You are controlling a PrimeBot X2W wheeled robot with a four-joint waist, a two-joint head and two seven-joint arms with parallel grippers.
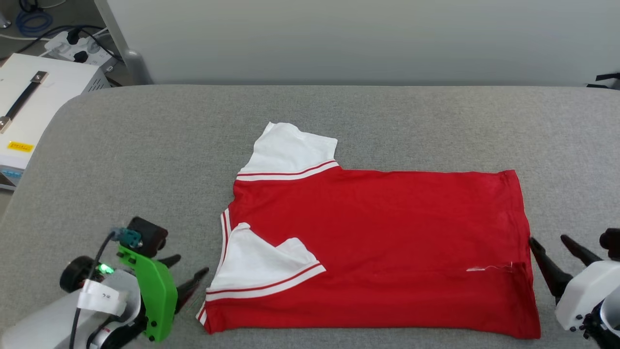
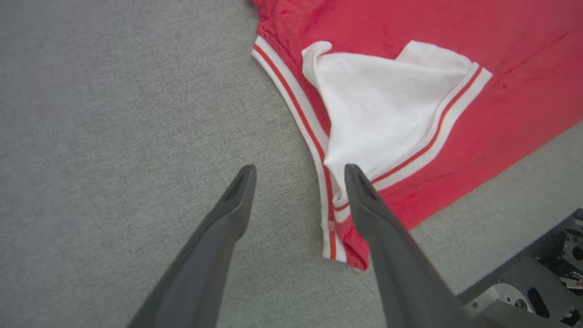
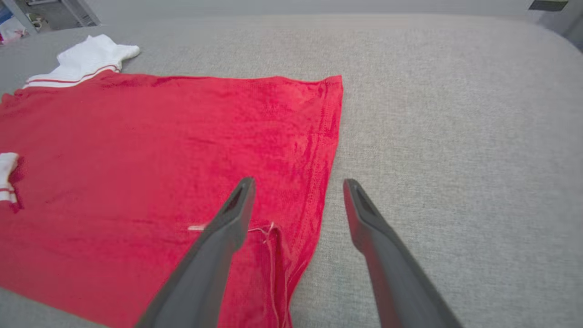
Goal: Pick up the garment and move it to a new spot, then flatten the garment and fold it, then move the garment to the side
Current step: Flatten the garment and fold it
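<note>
Items on the table (image 1: 145, 145): one garment (image 1: 387, 242), laid flat near the middle, its hem toward the robot's right and its neck end toward its left. The upper face is plain red.

Sleeves: two, both white with red-and-white striped trim.
- Far sleeve (image 1: 290, 150): spread out on the table beyond the red body.
- Near sleeve (image 1: 261, 264): folded inward, lying on the red body.

Claws: two, each with two dark fingers.
- Left claw (image 1: 190, 267): jaws wide, holding nothing. It sits at the garment's near left corner. In the left wrist view, one finger lies over bare table (image 2: 91, 136) and the other crosses the striped corner of the garment (image 2: 501, 45); contact cannot be judged.
- Right claw (image 1: 550, 240): jaws wide, holding nothing. In the right wrist view, the hem edge of the garment (image 3: 136, 159) runs between the fingers.

Writing:
- One yellow sticker (image 1: 20, 146) on the white case (image 1: 29, 97) left of the table: unreadable.
- One white tag (image 1: 101, 295) on the left arm: marks too small to read.
</note>
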